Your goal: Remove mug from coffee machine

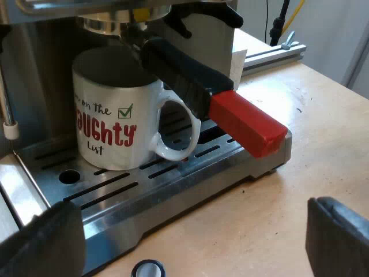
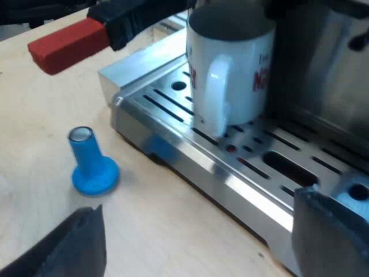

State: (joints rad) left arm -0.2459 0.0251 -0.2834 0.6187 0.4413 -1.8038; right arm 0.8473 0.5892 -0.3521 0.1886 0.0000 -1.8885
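The espresso machine (image 1: 34, 57) has our white mug (image 1: 112, 115) on its drip tray (image 1: 173, 187), under the red-ended holder (image 1: 242, 118). We think the mug is hard, slippery and breakable, so its ear (image 2: 212, 95) is the place to grab. Our left gripper (image 1: 190, 239) and right gripper (image 2: 196, 239) are spread wide, empty.

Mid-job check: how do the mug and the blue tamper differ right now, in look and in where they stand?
The mug is white with red and black lettering; the tamper is plain blue. The mug stands on the machine's slotted drip tray; the tamper stands on the wooden table beside that tray. The mug has a loop handle and looks far bulkier than the tamper. Both stand upright, and neither is held.
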